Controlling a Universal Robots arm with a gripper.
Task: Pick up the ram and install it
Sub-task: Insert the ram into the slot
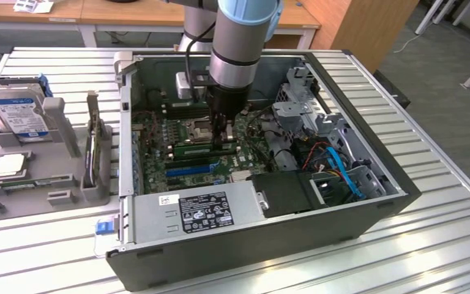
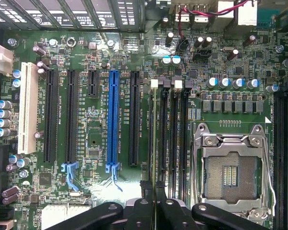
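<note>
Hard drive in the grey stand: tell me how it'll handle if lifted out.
The hard drive looks metal-cased, so probably rigid and heavy for its size. Its smooth label face may be slippery. It stands on edge in the grey stand; outside that, it would likely tip.

The arm [image 1: 235, 61] is a thick silver-grey tube with a pale blue cap [image 1: 249, 13] at its joint and a black wrist section [image 1: 225, 101] below. A thin black cable [image 1: 188, 55] runs down the side on the exterior view's left to a small white box [image 1: 186, 84]. The gripper [image 2: 155, 188] is matte black, made of rounded links with round pivot pins.
</note>
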